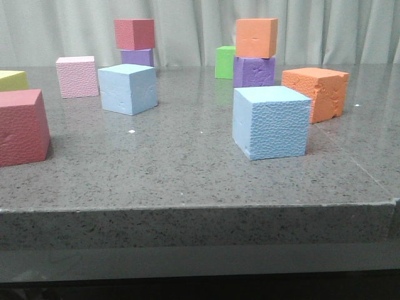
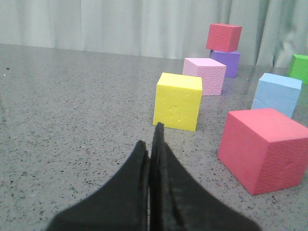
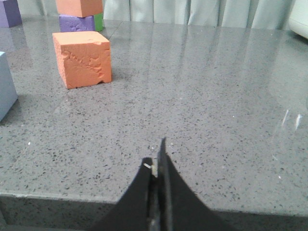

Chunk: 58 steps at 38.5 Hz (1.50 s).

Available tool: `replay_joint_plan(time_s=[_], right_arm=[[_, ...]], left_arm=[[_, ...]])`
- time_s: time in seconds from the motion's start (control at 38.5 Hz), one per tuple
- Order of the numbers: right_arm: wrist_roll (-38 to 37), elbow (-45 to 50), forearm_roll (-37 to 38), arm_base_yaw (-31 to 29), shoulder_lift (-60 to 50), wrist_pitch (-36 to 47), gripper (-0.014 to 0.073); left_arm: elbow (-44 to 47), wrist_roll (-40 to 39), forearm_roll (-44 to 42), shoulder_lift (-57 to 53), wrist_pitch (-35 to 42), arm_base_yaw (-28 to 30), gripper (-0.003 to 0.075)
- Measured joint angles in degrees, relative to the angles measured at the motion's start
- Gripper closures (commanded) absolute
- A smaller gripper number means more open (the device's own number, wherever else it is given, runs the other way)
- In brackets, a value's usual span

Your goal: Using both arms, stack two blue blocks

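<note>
resting apart, blue blocks [image 1: 272,122] unstacked

Lab-style test setup: speckled grey stone table [image 1: 187,162], plain curtain backdrop [image 1: 187,25], scattered foam cubes [image 1: 77,76].

left end effector [image 2: 153,144]: matte black, tapered fingers | right end effector [image 3: 156,161]: same

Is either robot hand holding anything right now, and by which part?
Nothing is held. The left hand and right hand are both shut on nothing, away from every foam cube.
</note>
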<state>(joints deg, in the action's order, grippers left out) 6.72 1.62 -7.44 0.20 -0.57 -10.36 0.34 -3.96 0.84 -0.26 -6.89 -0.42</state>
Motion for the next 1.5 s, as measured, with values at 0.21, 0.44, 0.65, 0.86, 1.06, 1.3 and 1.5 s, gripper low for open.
replay_joint_plan(time_s=[0.21,0.44,0.65,0.86,1.06,1.3,1.5], right_arm=[[0.0,0.0,0.0,0.0,0.0,3.03,0.0663],[0.0,0.0,0.0,0.0,0.0,8.56,0.0663],[-1.65,-1.27,0.0,0.0,0.0,9.68,0.0663],[-2.12,-10.55,0.0,0.0,0.0,4.07,0.0661],[-2.12,-22.55,0.0,0.0,4.59,-6.61,0.0661],[-2.12,-32.38,-1.25,0.0,18.67,-14.67,0.0661],[-2.23,-34.56,-1.31,0.0,24.56,-16.84,0.0661]], left_arm=[[0.0,0.0,0.0,0.0,2.55,0.0,0.0741],[0.0,0.0,0.0,0.0,7.66,0.0,0.0741],[0.0,0.0,0.0,0.0,19.73,0.0,0.0741],[-4.01,0.0,0.0,0.0,19.52,0.0,0.0741],[-17.08,0.0,0.0,5.8,1.47,0.0,0.0741],[-28.34,0.0,0.0,20.83,-11.02,0.0,0.0741],[-31.94,0.0,0.0,26.92,-13.11,0.0,0.074]])
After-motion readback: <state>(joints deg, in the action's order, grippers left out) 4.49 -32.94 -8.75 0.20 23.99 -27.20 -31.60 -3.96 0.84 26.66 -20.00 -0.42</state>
